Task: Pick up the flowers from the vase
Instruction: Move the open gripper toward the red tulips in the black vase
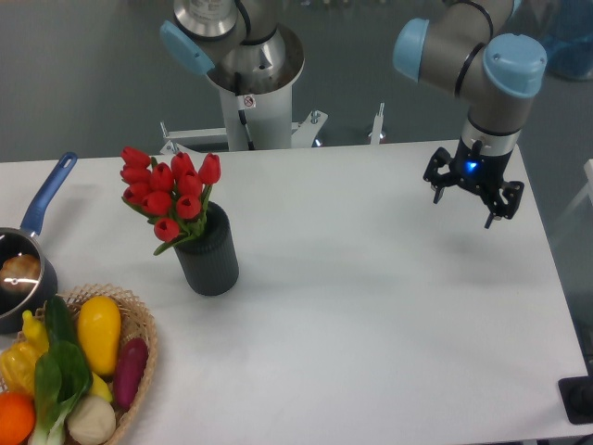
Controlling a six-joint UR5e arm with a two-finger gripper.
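— Where are the flowers (pixel 169 193)?

— In the vase (pixel 209 254), left of the table's middle — red buds leaning out to the left over its rim, stems down in the mouth.

— And the gripper (pixel 473 197)?

— Well apart from them, hanging above the white table (pixel 389 306) near its far right edge. Its fingers are spread and hold nothing.

— What else is on the left?

— A steel saucepan (pixel 18 278) with a blue handle at the edge, and just in front of it a wicker basket (pixel 144 338) of vegetables, near the vase but not touching it.
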